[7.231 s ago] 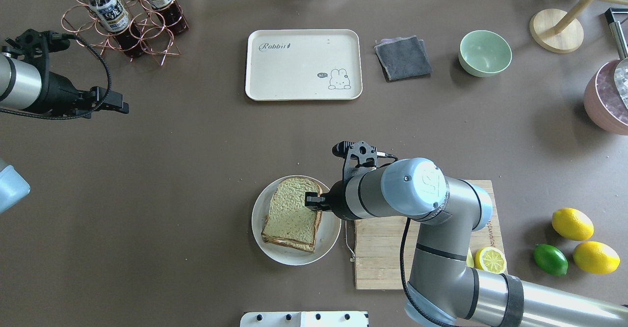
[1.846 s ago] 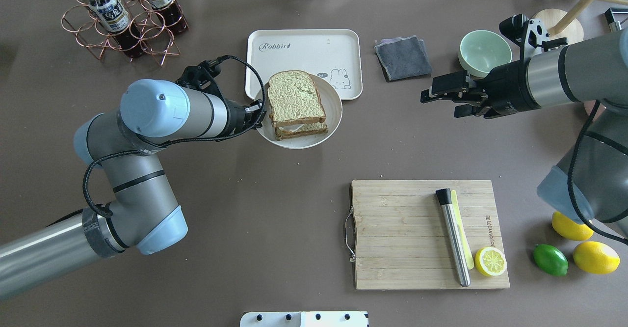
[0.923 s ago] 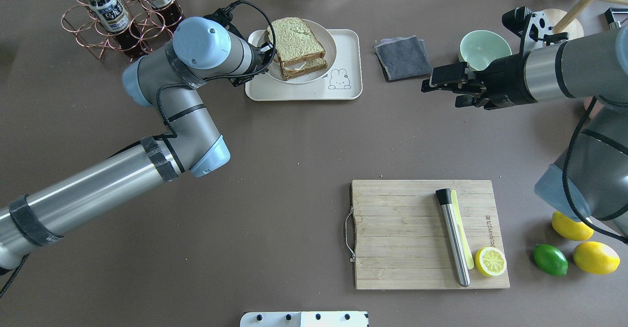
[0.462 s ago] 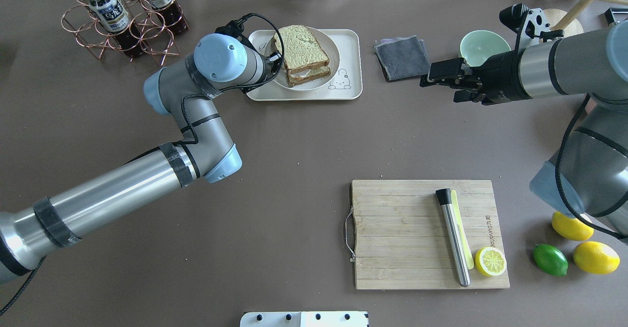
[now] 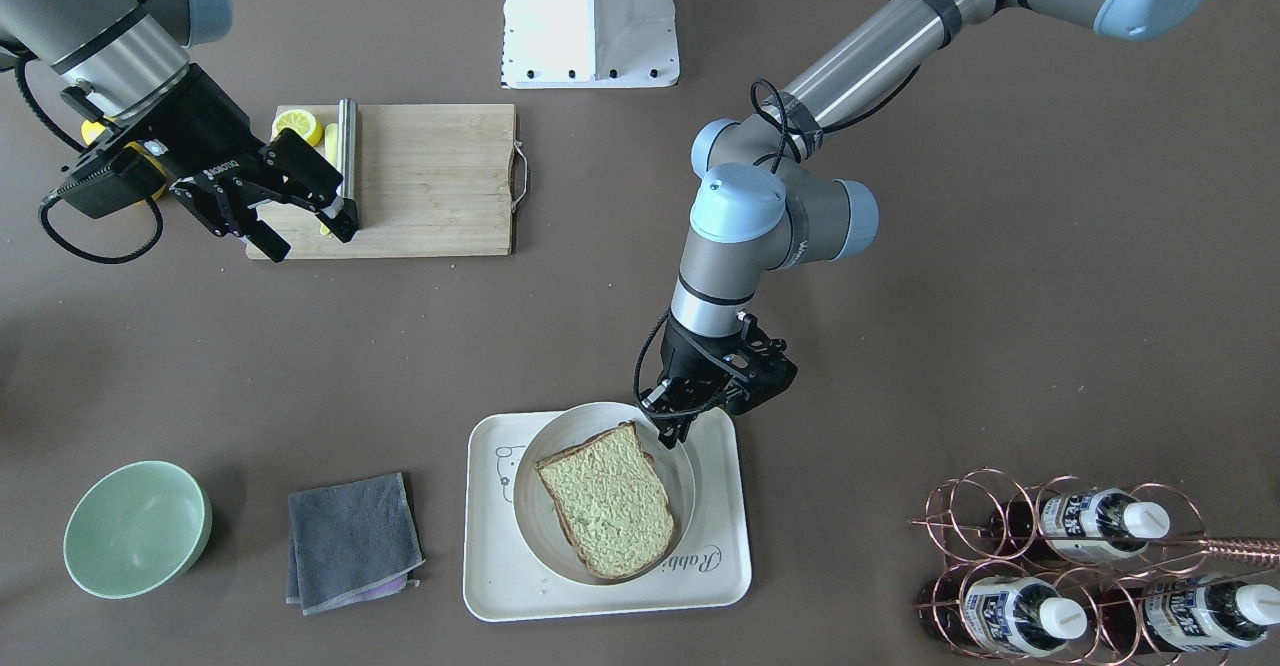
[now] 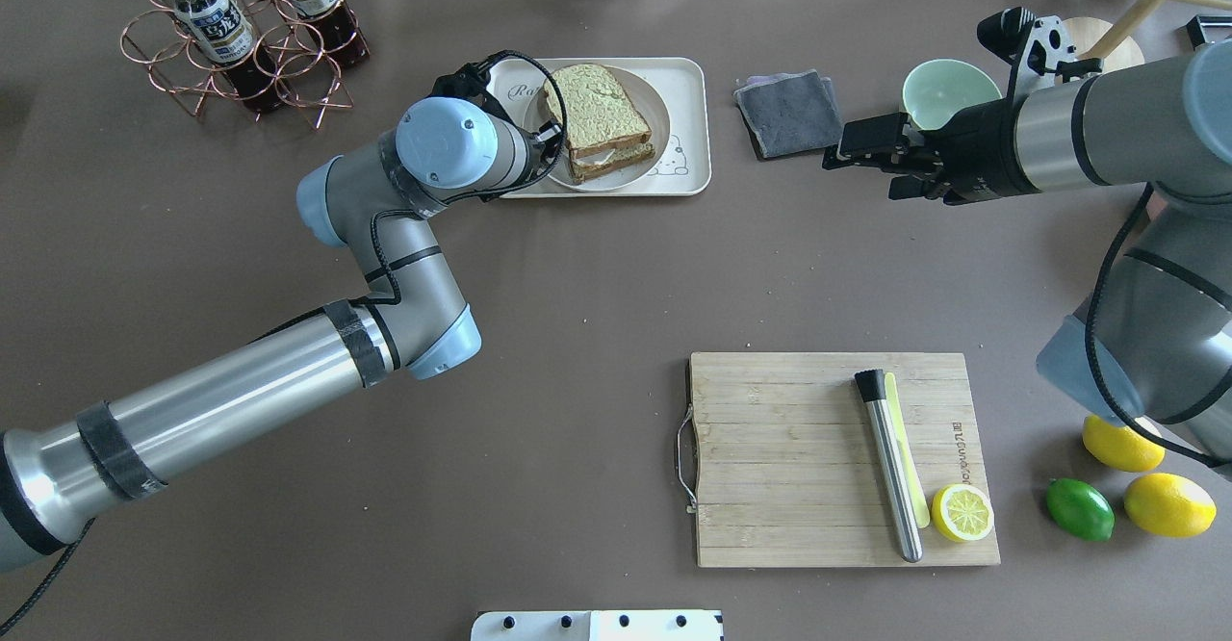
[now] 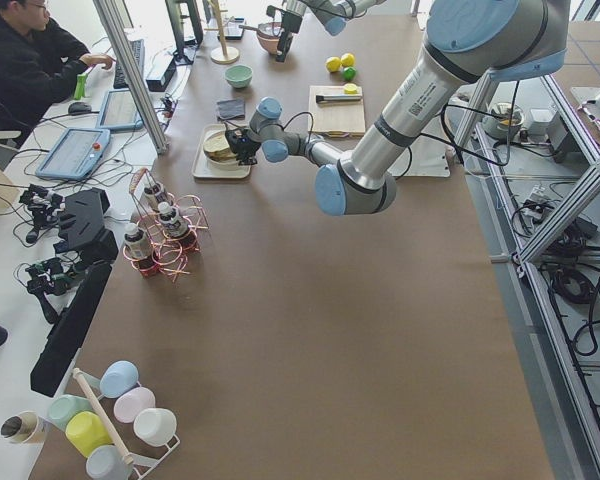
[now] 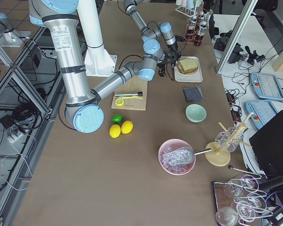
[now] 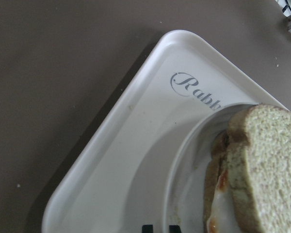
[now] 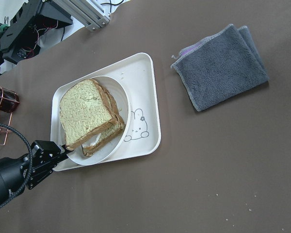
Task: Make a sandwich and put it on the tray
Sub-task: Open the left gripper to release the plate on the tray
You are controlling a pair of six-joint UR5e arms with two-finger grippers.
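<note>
The sandwich [image 6: 597, 107], two bread slices with white egg between, lies on a round white plate [image 6: 662, 126]. The plate sits over the cream tray [image 6: 685, 145] at the table's far middle; I cannot tell if it rests on it. My left gripper [image 6: 551, 136] is opening at the plate's left rim. The front view shows the gripper [image 5: 668, 433], sandwich [image 5: 608, 501] and tray [image 5: 725, 546]. The left wrist view shows the fingertips [image 9: 148, 227] at the rim beside the sandwich [image 9: 266, 165]. My right gripper [image 6: 861, 167] is open and empty, right of the tray.
A grey cloth [image 6: 789, 112] and a green bowl [image 6: 948, 92] lie right of the tray. A copper bottle rack [image 6: 241, 44] stands at the far left. A wooden cutting board [image 6: 789, 448] near me holds a steel tube [image 6: 890, 468] and a lemon half [image 6: 961, 511].
My left arm has carried the plate with the sandwich from the table's middle onto the tray area, then shifted it slightly. My right gripper has opened and moved away from the plate.
</note>
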